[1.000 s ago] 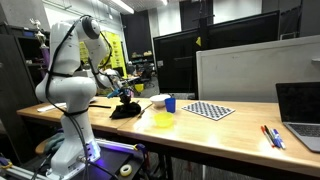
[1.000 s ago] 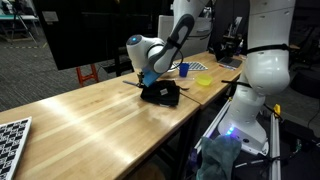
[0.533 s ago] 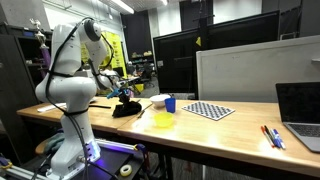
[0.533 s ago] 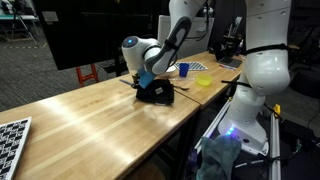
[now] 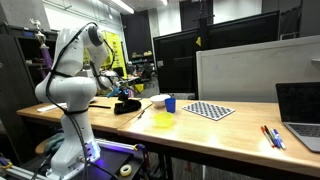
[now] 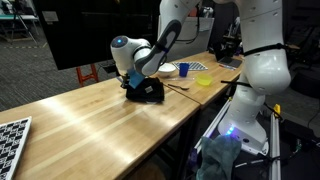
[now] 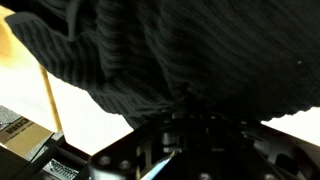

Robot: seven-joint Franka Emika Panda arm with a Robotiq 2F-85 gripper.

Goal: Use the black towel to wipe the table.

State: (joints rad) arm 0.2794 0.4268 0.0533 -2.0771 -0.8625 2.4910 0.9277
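The black towel (image 6: 146,91) lies bunched on the light wooden table (image 6: 90,120). It also shows in an exterior view (image 5: 126,105). My gripper (image 6: 133,84) presses down into the towel and is shut on it; it also shows in an exterior view (image 5: 122,96). In the wrist view the ribbed black towel (image 7: 160,50) fills the upper part of the picture and hides the fingertips.
A blue cup (image 5: 170,103), a white bowl (image 5: 158,100), a yellow bowl (image 5: 163,121) and a thin stick (image 5: 141,114) sit beside the towel. A checkerboard (image 5: 209,110), pens (image 5: 271,136) and a laptop (image 5: 300,115) lie farther along. Another checkerboard (image 6: 10,133) is at the table's end.
My gripper has dragged the black towel along the table, away from the cup and bowls.
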